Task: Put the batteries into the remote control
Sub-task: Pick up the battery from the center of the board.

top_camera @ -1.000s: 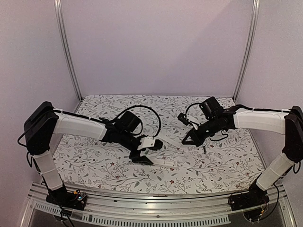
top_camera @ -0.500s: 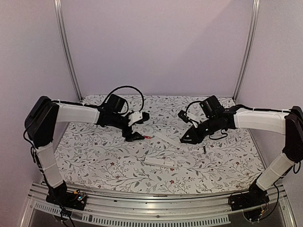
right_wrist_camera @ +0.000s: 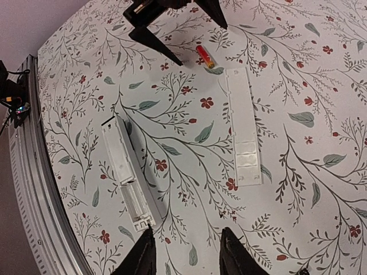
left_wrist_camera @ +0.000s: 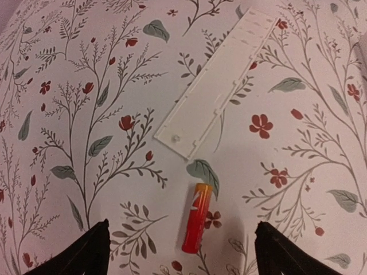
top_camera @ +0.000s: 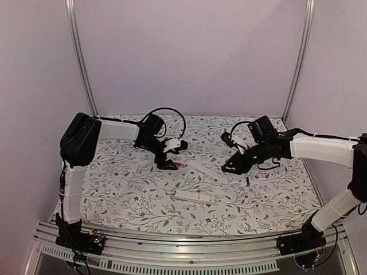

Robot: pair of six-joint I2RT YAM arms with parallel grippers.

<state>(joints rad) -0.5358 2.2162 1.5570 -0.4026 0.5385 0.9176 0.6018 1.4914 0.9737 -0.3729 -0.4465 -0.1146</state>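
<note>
A red-orange battery [left_wrist_camera: 198,217] lies on the floral cloth, also seen in the top view [top_camera: 179,165] and the right wrist view [right_wrist_camera: 205,57]. My left gripper [left_wrist_camera: 183,252] is open and empty, its jaws either side of the battery and above it [top_camera: 174,156]. The remote control [right_wrist_camera: 129,175], a white bar with its battery bay open, lies at the front centre [top_camera: 193,196]. My right gripper [right_wrist_camera: 186,255] is open and empty, held well above the cloth. A small dark cylinder [top_camera: 246,180] lies by the right gripper.
The detached white cover strip [right_wrist_camera: 243,134] lies slantwise between battery and right gripper, also in the left wrist view [left_wrist_camera: 221,86] and the top view [top_camera: 205,170]. The left gripper's fingers [right_wrist_camera: 150,40] show in the right wrist view. A metal rail [top_camera: 172,260] edges the table's front.
My left gripper has swung from over the remote at the front centre back to the battery. The right gripper has shifted slightly to the right.
</note>
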